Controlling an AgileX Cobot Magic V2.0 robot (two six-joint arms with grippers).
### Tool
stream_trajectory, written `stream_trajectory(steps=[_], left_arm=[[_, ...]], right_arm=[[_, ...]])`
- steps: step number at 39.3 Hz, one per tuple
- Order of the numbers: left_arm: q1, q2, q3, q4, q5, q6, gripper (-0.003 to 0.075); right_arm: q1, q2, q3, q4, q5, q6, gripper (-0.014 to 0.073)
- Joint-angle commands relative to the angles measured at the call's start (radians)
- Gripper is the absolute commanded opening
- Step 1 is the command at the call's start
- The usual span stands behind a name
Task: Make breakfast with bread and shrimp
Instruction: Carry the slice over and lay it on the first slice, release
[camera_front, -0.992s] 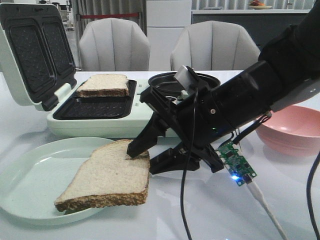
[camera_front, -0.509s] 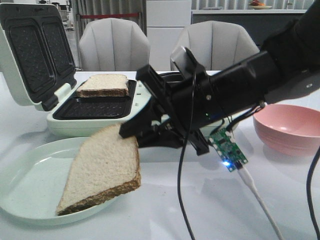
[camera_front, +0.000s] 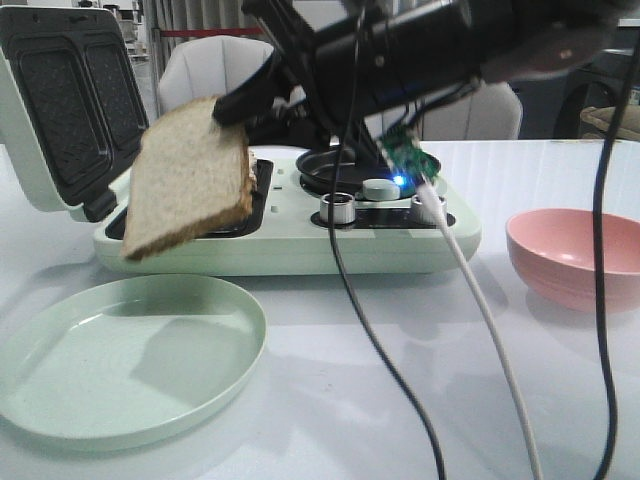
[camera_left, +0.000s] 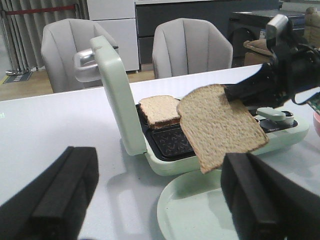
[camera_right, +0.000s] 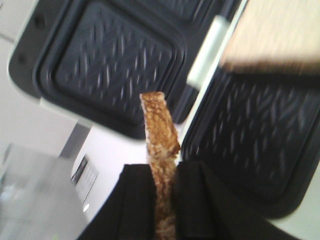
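Above the sandwich maker (camera_front: 290, 245), a slice of bread (camera_front: 190, 175) is held by one edge in the closed right gripper (camera_front: 232, 108), hanging tilted over the empty front plate (camera_left: 172, 142). It should be levelled and lowered squarely into that plate. A second slice (camera_left: 159, 111) lies in the rear plate. The left gripper (camera_left: 150, 200) is held open, unused. Near the table's front edge sits a green plate (camera_front: 120, 360), a pink bowl (camera_front: 575, 255) toward its right edge; no shrimp can be seen.

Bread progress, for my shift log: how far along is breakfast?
Done: one bread slice lies in the open sandwich maker. In hand: the right gripper holds the second slice above the maker, with the green plate bare. Left: setting it down; no shrimp visible.
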Motion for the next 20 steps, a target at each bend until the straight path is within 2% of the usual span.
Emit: stream_trajectory(steps=[1, 12, 20], left_arm=[[-0.006, 0.004, -0.023, -0.008, -0.079, -0.009, 0.0565], [-0.006, 0.004, -0.023, -0.008, -0.079, -0.009, 0.0566], [-0.006, 0.004, -0.023, -0.008, -0.079, -0.009, 0.0565]], right_arm=[[-0.001, -0.033, -0.096, 0.114, -0.019, -0.011, 0.0225], [-0.001, 0.128, -0.299, 0.114, -0.013, 0.021, 0.0228], [-0.001, 0.201, -0.339, 0.111, 0.02, 0.05, 0.0232]])
